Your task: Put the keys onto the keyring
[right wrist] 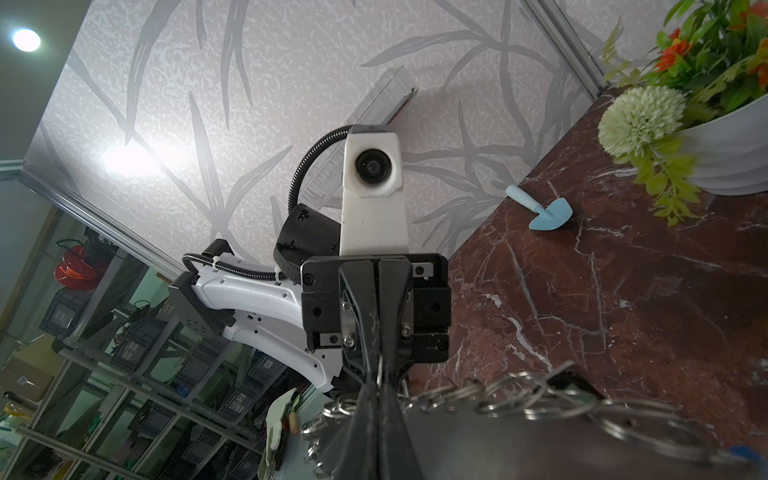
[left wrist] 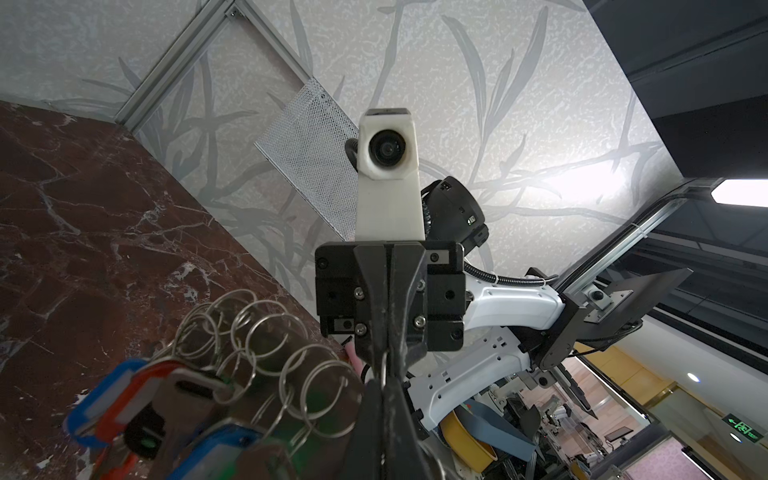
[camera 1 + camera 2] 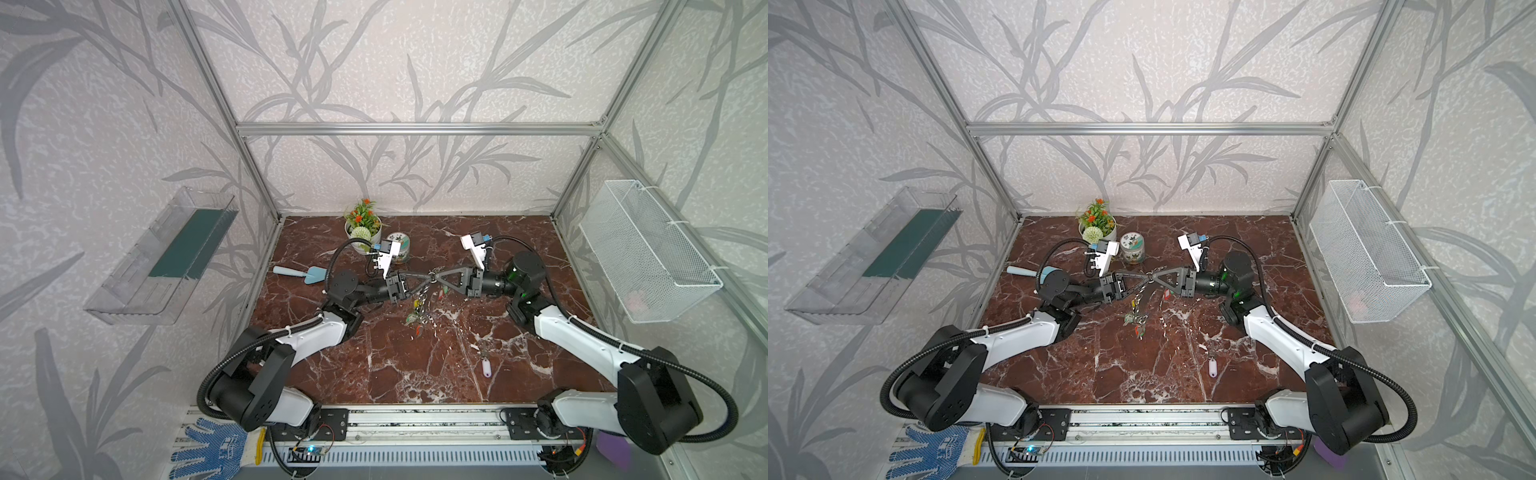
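Slippage is the main risk. Left end effector (image 3: 428, 280) is clenched on the keyring's (image 3: 420, 309) top edge, a thin pinch on metal, and any sideways tug could pull it free. The keyring hangs between both arms, its tags dangling toward the worktop (image 3: 374, 365), so it may swing or twist. Right end effector (image 3: 439, 280), tip to tip with the left, is clenched on the same edge; opposed pulls could strain the grip or drop the load. The keys (image 3: 486, 366) lie well apart, toward the front right, and neither end effector is free to fetch them.
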You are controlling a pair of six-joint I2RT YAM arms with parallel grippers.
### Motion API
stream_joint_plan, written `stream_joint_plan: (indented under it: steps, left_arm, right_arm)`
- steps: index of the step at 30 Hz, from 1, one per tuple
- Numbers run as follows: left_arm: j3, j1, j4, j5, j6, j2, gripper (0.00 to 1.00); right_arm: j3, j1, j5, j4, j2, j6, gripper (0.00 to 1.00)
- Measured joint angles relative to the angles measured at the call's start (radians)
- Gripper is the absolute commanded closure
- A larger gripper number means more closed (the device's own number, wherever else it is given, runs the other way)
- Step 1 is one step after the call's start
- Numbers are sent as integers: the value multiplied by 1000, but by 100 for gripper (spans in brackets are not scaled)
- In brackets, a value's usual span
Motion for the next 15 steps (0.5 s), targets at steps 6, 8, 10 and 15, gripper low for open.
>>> stream_joint_plan:
  steps: [6,8,10,15]
  left_arm:
    - [0,-7,-85,-20,40,-42,100]
    - [0,-14,-149,-41,74,-78,100]
    - [0,-24,-225,-69,115,-117,100]
    - [-4,-66,-386,-156,225,-204,100]
  right_arm:
    - [0,-1,-6,-2,1,-1,100]
    - [0,-1,-6,-6,0,-4,91]
    - [0,-3,-5,-11,-1,-8,81]
    - [3,-26,31,-90,-51,-27,64]
